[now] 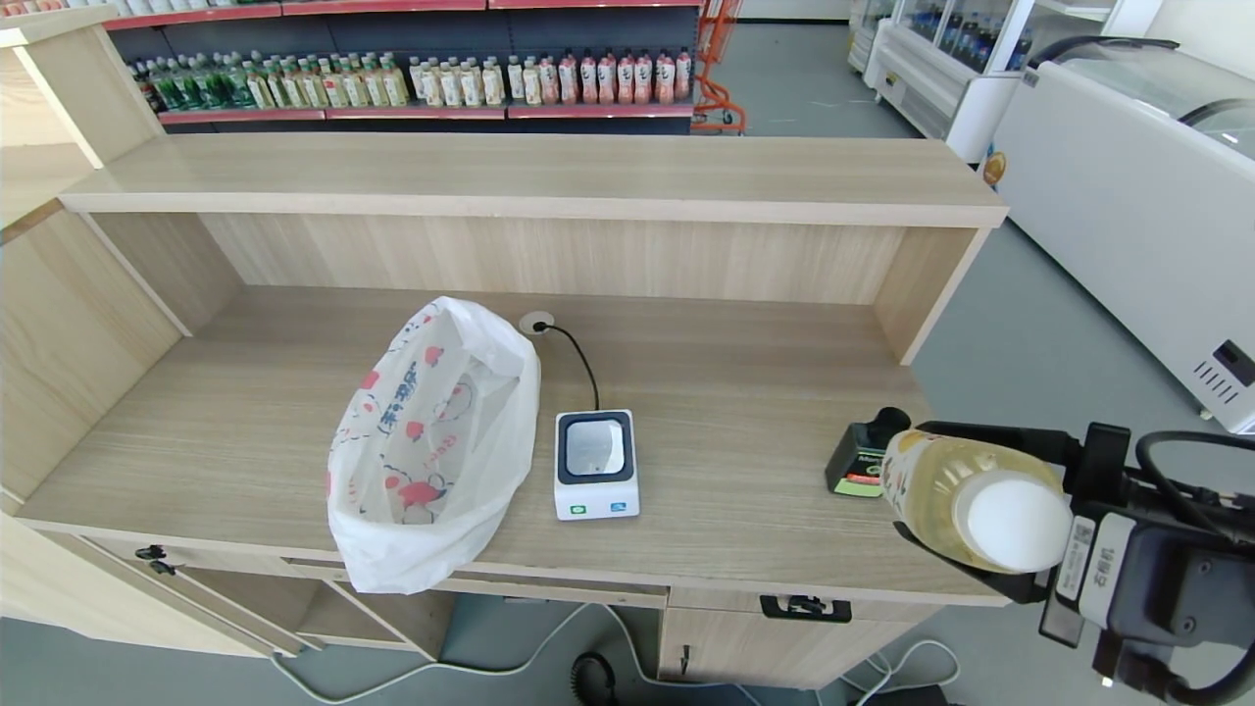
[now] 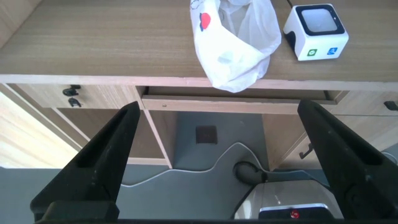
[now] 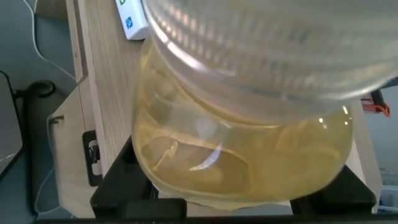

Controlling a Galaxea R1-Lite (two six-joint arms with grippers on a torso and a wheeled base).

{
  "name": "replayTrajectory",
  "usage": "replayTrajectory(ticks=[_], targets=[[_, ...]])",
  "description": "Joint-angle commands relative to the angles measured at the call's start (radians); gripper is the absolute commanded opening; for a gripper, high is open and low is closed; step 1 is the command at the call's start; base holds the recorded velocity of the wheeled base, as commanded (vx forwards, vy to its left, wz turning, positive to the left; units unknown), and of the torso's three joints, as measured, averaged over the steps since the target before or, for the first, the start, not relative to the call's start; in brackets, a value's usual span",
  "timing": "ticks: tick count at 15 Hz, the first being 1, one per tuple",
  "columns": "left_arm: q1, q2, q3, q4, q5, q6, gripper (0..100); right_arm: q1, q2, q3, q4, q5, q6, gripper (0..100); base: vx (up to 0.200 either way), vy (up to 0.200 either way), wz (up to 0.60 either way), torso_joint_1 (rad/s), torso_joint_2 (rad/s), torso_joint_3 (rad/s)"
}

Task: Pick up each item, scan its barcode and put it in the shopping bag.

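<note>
My right gripper (image 1: 980,505) is shut on a bottle of yellow drink (image 1: 966,490) with a white cap, held tilted above the counter's front right corner. In the right wrist view the bottle (image 3: 249,143) sits between the dark fingers (image 3: 124,186). A small black box with a green and red label (image 1: 856,461) lies on the counter just left of the bottle. The white scanner (image 1: 596,463) stands mid-counter, with the open white shopping bag (image 1: 431,441) on its left. My left gripper (image 2: 219,109) hangs open in front of the counter, higher than its top, holding nothing.
The wooden counter (image 1: 745,412) has a raised back shelf and side walls. A black cable (image 1: 578,358) runs from the scanner to a hole at the back. The bag (image 2: 233,43) hangs over the front edge. Freezers (image 1: 1128,196) stand to the right.
</note>
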Motion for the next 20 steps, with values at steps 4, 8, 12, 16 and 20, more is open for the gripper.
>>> replayTrajectory(ticks=[4,8,12,16,20], targets=[[0.0,0.0,0.0,0.0,0.0,0.0,100,0.004,0.003,0.012,0.0,-0.001,-0.022,0,0.0,0.15,0.0,0.001,0.0,0.001],[0.002,0.0,0.0,0.0,0.002,0.0,100,0.004,0.0,0.008,-0.007,0.001,-0.021,0,0.0,0.2,0.0,0.004,0.0,0.001],[0.0,0.0,0.0,0.0,0.0,0.0,100,0.001,0.018,0.006,-0.043,0.002,-0.024,0,0.0,0.2,0.0,0.001,0.0,0.001],[0.0,0.0,0.0,0.0,0.0,0.002,100,-0.009,0.172,-0.005,-0.231,0.013,-0.025,0,0.0,0.2,0.0,0.001,0.0,0.001],[0.0,0.0,0.0,0.0,0.0,0.002,100,-0.105,0.339,-0.057,-0.435,0.097,-0.031,0,0.0,0.0,0.0,0.0,0.0,0.0]])
